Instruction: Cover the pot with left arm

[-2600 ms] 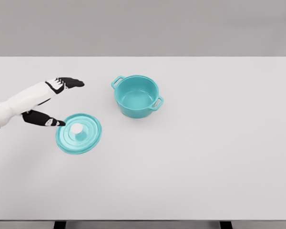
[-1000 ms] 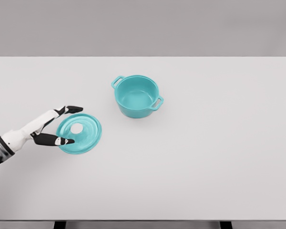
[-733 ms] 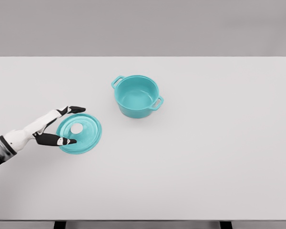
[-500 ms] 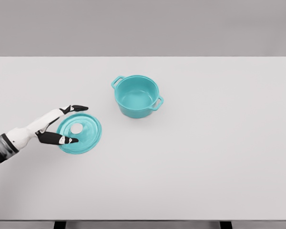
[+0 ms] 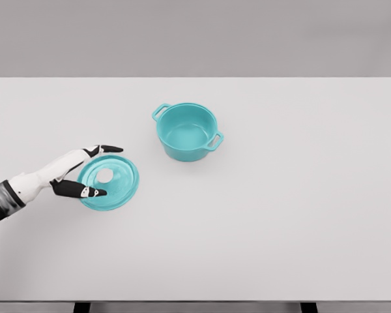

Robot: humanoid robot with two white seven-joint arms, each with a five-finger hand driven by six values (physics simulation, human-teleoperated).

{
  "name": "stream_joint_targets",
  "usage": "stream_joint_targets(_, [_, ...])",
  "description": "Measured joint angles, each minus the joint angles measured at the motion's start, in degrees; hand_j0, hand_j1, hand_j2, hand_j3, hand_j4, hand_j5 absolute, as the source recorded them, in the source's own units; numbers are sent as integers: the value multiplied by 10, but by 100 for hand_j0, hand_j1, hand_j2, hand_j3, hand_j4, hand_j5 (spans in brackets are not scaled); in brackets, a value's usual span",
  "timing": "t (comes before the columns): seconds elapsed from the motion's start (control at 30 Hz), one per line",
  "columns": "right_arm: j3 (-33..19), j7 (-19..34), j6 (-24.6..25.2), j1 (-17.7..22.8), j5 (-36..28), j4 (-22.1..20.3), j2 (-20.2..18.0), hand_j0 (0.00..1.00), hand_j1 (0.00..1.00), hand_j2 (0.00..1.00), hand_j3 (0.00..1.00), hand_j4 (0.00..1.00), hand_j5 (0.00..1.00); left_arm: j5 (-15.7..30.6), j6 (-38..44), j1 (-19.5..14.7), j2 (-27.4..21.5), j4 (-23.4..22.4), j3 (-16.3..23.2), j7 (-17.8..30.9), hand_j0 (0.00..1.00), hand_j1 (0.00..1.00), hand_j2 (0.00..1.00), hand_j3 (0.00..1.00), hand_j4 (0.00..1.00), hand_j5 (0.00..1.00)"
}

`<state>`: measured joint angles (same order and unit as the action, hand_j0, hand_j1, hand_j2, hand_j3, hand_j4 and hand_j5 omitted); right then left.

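We see that our white left hand (image 5: 75,171) has dropped from above the table to the round teal pot lid (image 5: 108,182) and edged rightward, its black-tipped fingers (image 5: 111,149) now spread around the lid's left rim.

Bright, even, diffuse light; soft faint shadows, no glare, slightly soft render.

pot (image 5: 186,131) – teal, smooth enamel-like, soft sheen | lid (image 5: 108,182) – same teal finish, white knob matt | surface (image 5: 260,215) – plain white, matt, smooth | left robot hand (image 5: 78,171) – white hard shell, black fingers, slight gloss
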<state>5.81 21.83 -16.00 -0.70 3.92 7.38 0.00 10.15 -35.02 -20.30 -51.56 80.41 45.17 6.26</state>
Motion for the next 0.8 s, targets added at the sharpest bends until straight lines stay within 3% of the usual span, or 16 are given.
stream_joint_targets(0.07, [0,0,0,0,0,0,0,100,100,100,100,100,100,-3,0,-1,0,-1,0,0,79,79,79,79,79,79])
stream_joint_targets(0.8, [0,0,0,0,0,0,0,100,100,100,100,100,100,-6,0,1,6,-20,1,-2,80,80,80,80,80,80])
